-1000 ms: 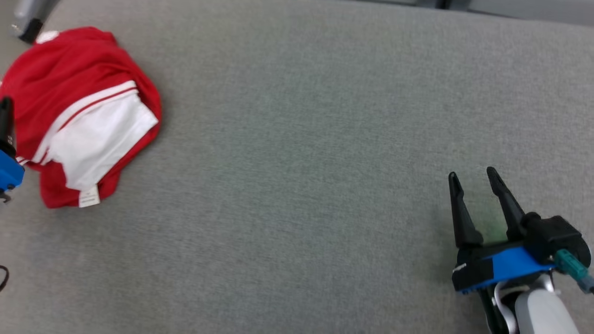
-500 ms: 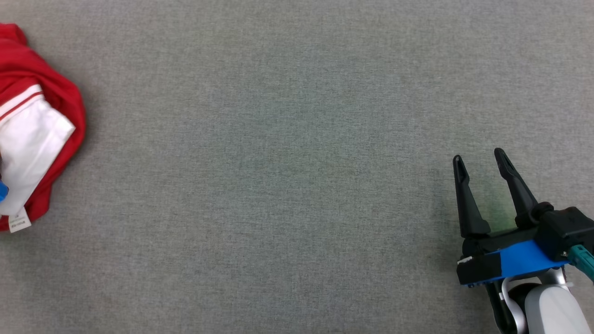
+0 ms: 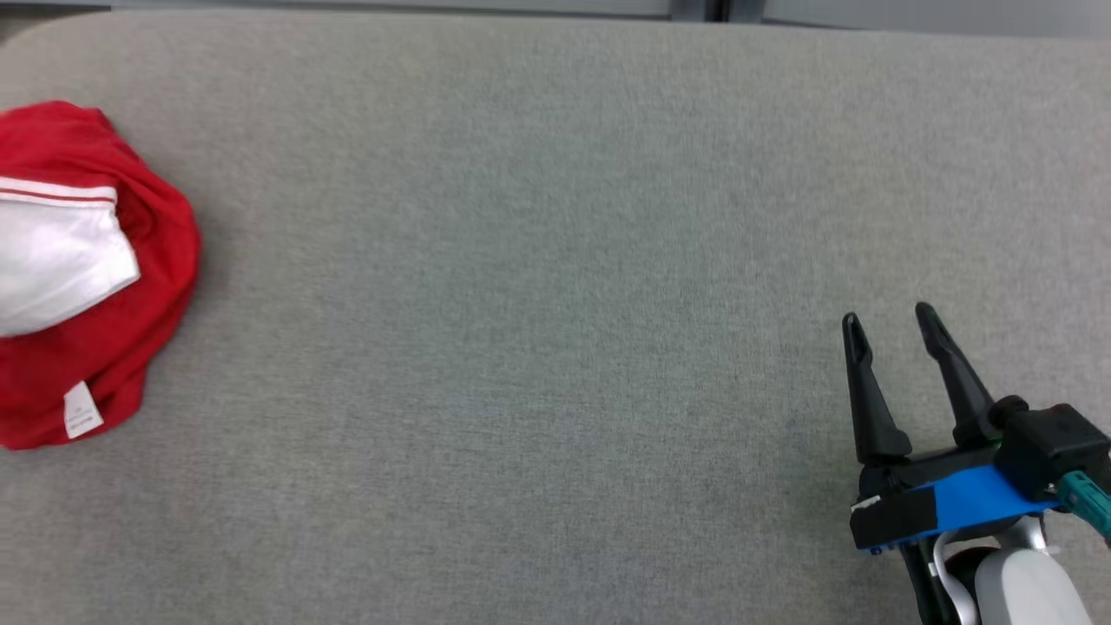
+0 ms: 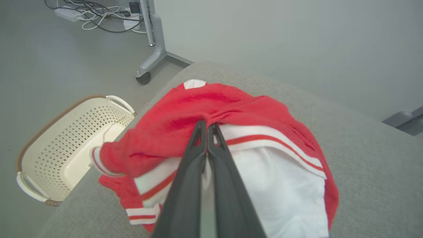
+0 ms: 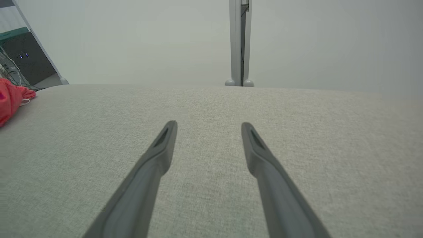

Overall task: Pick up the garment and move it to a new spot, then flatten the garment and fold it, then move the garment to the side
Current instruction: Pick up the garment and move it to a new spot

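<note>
The garment (image 3: 130,260) is a crumpled red piece with a white panel and red-and-white stripes, lying at the left end of the grey padded table (image 3: 555,260). In the left wrist view my left gripper (image 4: 207,125) is shut, its fingertips pinching a raised fold of the red garment (image 4: 231,105) just above the striped band. My right gripper (image 3: 890,325) hovers low over bare table at the lower right, open with nothing between its fingers (image 5: 165,138). In the right wrist view, the garment (image 5: 10,99) peeks in at the far left.
A cream perforated laundry basket (image 4: 66,142) stands on the floor beside the table's left end. A grey stand on a castor (image 4: 148,62) and cables (image 4: 89,16) lie beyond it. A grey post (image 5: 239,43) rises behind the table's far edge.
The head camera has swung, so the whole picture shifted. My left gripper has shut on the garment's fold. The right gripper stays open but has moved slightly up and sideways.
</note>
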